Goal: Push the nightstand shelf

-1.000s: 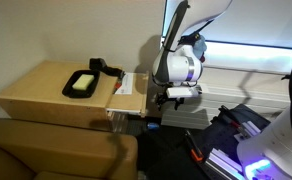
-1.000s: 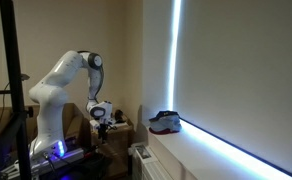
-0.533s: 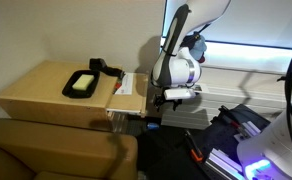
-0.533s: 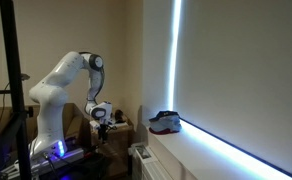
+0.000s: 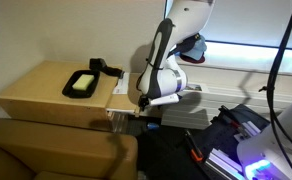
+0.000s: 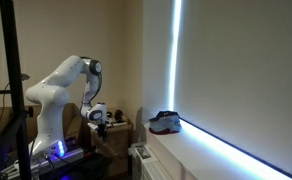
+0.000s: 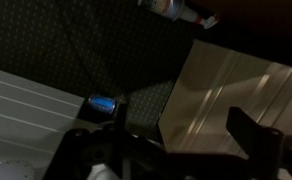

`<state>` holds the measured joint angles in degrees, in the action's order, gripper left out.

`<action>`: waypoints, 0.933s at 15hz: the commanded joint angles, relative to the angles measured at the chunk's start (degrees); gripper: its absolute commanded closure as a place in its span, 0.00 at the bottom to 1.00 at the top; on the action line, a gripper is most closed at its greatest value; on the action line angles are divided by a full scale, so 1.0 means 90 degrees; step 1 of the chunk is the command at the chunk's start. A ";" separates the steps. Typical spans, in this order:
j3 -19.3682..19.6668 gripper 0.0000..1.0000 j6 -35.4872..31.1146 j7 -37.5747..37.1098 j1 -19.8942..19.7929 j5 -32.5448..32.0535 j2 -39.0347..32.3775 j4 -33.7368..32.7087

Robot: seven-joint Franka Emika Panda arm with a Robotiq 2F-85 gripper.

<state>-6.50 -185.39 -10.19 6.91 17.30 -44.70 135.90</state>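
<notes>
The nightstand (image 5: pixel 41 92) is a light tan cabinet at the left. The nightstand shelf (image 5: pixel 127 98) is a thin tan slab sticking out from its right side. It also shows in the wrist view (image 7: pixel 236 95) as a pale board. My gripper (image 5: pixel 143 102) hangs at the shelf's outer edge, low beside it; I cannot tell whether it touches. In the wrist view the gripper (image 7: pixel 171 150) is open and empty, with its dark fingers (image 7: pixel 254 135) spread wide over the board's corner. The other exterior view shows the arm and gripper (image 6: pixel 99 118) bent low.
A black tray with a yellow sponge (image 5: pixel 83 83) lies on the nightstand top. Darker brown padded furniture (image 5: pixel 56 150) stands in front. A blue-lit base (image 5: pixel 261 150) and cables are at the right. A cap (image 6: pixel 166 121) sits on the window ledge.
The arm has swung left and down, and the gripper now sits against the shelf's outer edge. The shelf itself has moved in a little.
</notes>
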 commanded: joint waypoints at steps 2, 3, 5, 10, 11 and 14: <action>-0.0201 0.00 -0.0306 -0.0258 0.0178 -0.0185 -0.0383 -0.0678; -0.0298 0.00 -0.0308 -0.0277 0.0244 -0.0192 -0.0343 -0.0789; -0.0614 0.00 -0.0341 -0.0292 0.0225 -0.0256 -0.0253 -0.0979; -0.0974 0.00 -0.0003 -0.0211 0.0033 -0.0365 -0.0161 -0.1128; -0.0689 0.00 0.0266 -0.0254 0.0113 -0.0281 -0.0042 -0.0938; 0.0228 0.00 0.0589 -0.0374 0.0264 -0.0173 0.0195 -0.0324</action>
<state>-10.78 -182.88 -12.19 8.93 15.72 -46.57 126.80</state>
